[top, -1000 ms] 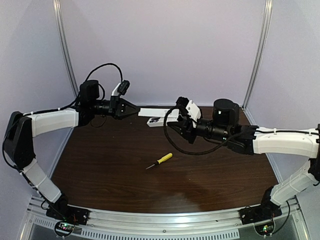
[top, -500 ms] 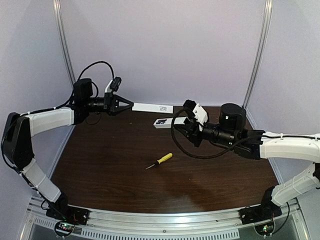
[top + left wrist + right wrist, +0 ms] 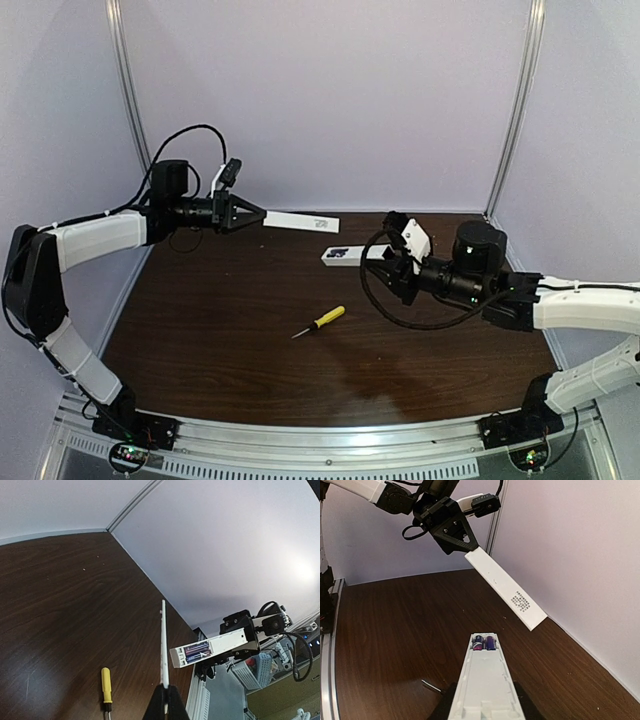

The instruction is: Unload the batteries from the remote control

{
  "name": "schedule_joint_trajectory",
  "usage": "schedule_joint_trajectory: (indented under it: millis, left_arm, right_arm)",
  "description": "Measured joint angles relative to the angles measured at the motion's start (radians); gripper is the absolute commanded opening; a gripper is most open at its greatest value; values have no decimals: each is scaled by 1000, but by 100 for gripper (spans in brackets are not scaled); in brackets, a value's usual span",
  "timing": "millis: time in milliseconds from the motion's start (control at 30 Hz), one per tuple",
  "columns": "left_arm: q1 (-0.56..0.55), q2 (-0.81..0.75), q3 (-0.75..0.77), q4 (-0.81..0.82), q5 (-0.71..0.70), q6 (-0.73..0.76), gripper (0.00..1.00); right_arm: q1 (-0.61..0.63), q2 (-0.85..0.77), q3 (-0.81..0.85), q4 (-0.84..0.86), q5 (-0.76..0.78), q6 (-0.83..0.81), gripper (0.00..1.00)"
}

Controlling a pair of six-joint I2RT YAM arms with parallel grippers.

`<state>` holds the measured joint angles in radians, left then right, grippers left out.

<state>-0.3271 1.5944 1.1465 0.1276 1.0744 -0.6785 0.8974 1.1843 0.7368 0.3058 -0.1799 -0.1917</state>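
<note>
Two batteries [image 3: 483, 643] sit side by side in the open compartment at the free end of the remote control [image 3: 482, 682]. The remote is held in the air over the back right part of the table [image 3: 230, 360], with the compartment facing the right wrist camera.

Just beyond that open end hangs the flat white cover strip [image 3: 505, 587], apart from the remote and tilted. Its printed end is the nearer one and points toward the right arm. The strip crosses the space ahead of the batteries, and nothing lies over the compartment itself. A yellow-handled screwdriver [image 3: 320, 321] lies alone on the dark wood near the middle of the table, well below and apart from both arms.

Bare tabletop spreads around the screwdriver to the near rail. The back wall stands close behind the strip and the remote, so the room there is tight.

The right gripper [image 3: 388, 262] is clamped on the remote's body at the end away from the batteries, its jaws narrow against the two long sides. The left gripper [image 3: 260, 216], raised at the back left, has its fingers pinched fully together on one end of the cover strip, holding it out edge-on.
</note>
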Motion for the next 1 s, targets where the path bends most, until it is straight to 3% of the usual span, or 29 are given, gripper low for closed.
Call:
schedule_joint_trajectory:
  millis: [1000]
  left_arm:
    - [0, 44, 87, -357, -436, 286, 0]
  right_arm:
    - [0, -29, -90, 8, 21, 50, 0]
